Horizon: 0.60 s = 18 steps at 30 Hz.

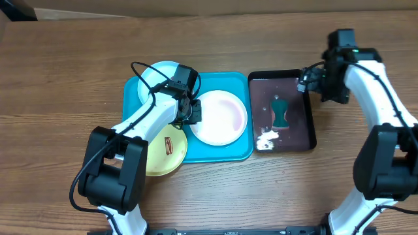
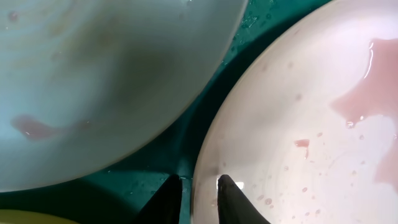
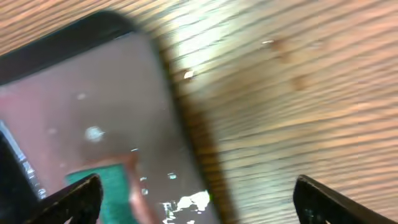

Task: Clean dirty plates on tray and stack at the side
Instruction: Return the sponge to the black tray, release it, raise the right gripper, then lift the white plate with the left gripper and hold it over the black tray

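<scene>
**Overhead first, then wrists: wet white plate at the left jaws, right tool wide by the black tray**

Overhead. The tray (image 1: pixel 225 80) lay mid-table with all three plates on it. The cyan plate (image 1: pixel 159 74) was at the far-left corner and the white plate (image 1: pixel 222 119) at centre-right. The yellow-green plate (image 1: pixel 160 160) was at the near-left corner, overhanging the rim towards the table (image 1: pixel 65 78). The left gripper (image 1: pixel 191 111) was at the white plate's left edge. The right gripper (image 1: pixel 305 81) hung by the far-right corner of a black tray (image 1: pixel 295 124), which held a dark green item (image 1: pixel 279 111) and white foam (image 1: pixel 266 139).

Left wrist. The fingers (image 2: pixel 233 202) stood narrow, straddling the white plate's rim, one on the tray side and one over the plate. Whether they pinched it could not be told. A pink film (image 2: pixel 367 93) and droplets (image 2: pixel 305 190) lay on the plate.
Judgement: the plates are light, stiff and thin, and slippery when wet. The raised rim is the only hold, and a shallow pinch may slide off.

Right wrist. The jaws were wide with nothing between them. Blurred black tray edge and wood showed below.

Surface and room. The wood grain looked flat, with a few wet drops beside the black tray. Judgement: the bare wood left of the tray suits the stack, since the black tray closes off the right.
</scene>
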Tool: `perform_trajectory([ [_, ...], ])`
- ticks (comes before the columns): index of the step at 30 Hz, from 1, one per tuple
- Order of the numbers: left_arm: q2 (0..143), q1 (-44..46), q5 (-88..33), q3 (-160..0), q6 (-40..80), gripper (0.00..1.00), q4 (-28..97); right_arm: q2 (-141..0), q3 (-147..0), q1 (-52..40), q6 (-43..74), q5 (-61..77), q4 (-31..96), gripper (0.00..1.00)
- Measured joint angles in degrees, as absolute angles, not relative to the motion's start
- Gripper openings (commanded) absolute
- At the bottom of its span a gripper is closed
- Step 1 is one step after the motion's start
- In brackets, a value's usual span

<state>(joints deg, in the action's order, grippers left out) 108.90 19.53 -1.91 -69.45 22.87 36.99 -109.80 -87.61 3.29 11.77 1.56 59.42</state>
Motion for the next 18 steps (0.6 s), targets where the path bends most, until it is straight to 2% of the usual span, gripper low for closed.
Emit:
perform_trajectory([
  [4, 108.9, 19.53, -1.89, -68.03, 23.73, 0.15, 36.27, -109.8, -87.61, 4.99, 11.97, 1.69, 59.16, 1.0],
  [9, 108.9, 19.53, -3.11, -67.61, 24.08, 0.13, 36.12, -109.8, -87.61, 4.82, 11.94, 2.17, 58.52, 1.0],
  [11, 108.9, 19.53, -3.42, -67.61, 24.1, 0.04, 36.18, -109.8, -87.61, 4.82, 11.94, 2.33, 58.5, 1.0],
  [18, 108.81, 19.53, -4.6, -68.64, 24.53, 0.04, 38.37, -109.8, -87.61, 4.84, 11.97, 2.57, 58.5, 1.0],
])
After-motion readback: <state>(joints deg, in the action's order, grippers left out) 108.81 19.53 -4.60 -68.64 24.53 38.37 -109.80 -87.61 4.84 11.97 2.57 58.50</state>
